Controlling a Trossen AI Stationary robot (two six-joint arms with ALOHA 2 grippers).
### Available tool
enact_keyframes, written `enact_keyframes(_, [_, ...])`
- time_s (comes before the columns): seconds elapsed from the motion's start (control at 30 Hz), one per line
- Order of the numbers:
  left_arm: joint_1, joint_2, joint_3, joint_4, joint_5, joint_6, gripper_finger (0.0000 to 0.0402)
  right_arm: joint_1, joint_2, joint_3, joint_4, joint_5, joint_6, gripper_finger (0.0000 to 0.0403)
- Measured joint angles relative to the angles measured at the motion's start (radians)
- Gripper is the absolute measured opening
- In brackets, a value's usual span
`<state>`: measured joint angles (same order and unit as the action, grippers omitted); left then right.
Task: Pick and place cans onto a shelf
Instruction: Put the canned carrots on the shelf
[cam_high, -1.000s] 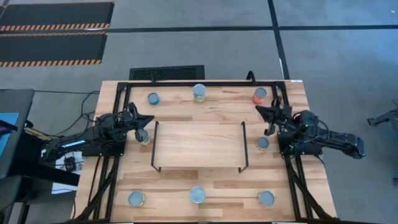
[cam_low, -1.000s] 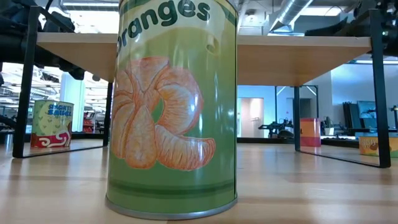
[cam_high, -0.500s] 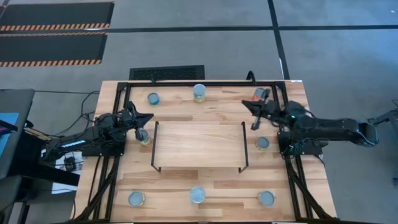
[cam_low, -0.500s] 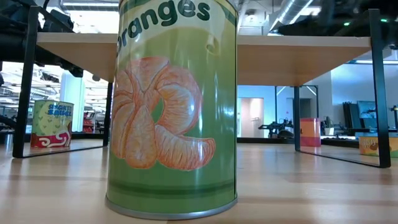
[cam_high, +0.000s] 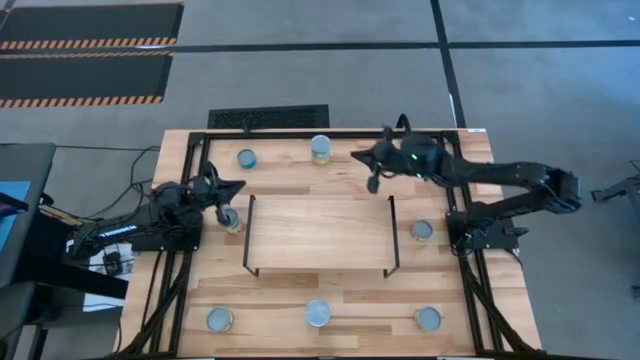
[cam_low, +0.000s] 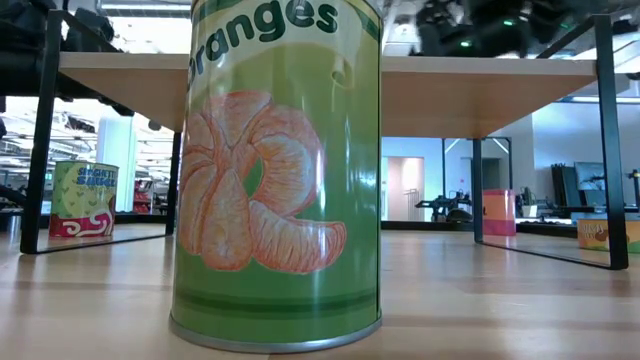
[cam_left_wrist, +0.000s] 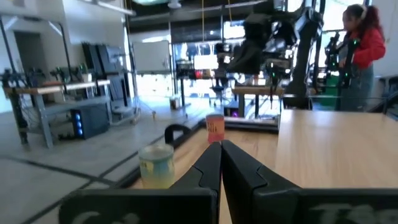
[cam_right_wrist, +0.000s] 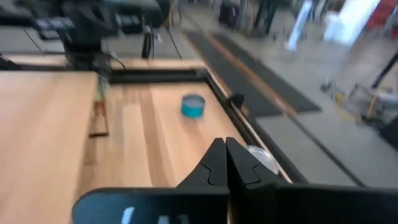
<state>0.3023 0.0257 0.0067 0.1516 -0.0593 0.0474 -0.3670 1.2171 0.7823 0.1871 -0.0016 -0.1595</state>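
Note:
The light-wood shelf (cam_high: 320, 232) stands on black wire legs mid-table. Several cans stand around it on their bases: a blue one (cam_high: 246, 157) and a yellow-green one (cam_high: 320, 148) at the far edge, one (cam_high: 423, 229) to the shelf's right, three along the near edge (cam_high: 317, 313), and one (cam_high: 232, 219) by the shelf's left end. My left gripper (cam_high: 238, 188) is shut and empty, just beyond that can. My right gripper (cam_high: 366, 162) is shut and empty, raised over the table past the shelf's far right corner. The blue can (cam_right_wrist: 193, 106) shows ahead of it.
A green oranges can (cam_low: 275, 170) stands close before the low camera, hiding much of the shelf (cam_low: 480, 90). My right arm (cam_high: 470, 175) covers the far right corner of the table. A person in red (cam_left_wrist: 360, 37) stands in the room beyond.
My right gripper has swung from beside the shelf's right end toward the table's far edge and left, its arm stretching out over the far right corner and covering the orange-red can there. Its fingers stay shut.

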Motion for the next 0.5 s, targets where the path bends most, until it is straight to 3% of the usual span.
enact_keyframes(0.23, [0.0,0.0,0.0,0.034,-0.003,0.023,0.0,-0.068,0.193,0.251,-0.264,-0.062,-0.019,0.0002])
enact_keyframes(0.5, [0.0,0.0,0.0,0.04,-0.006,0.044,0.0,-0.131,0.436,0.469,-0.392,-0.136,-0.217,0.0033])
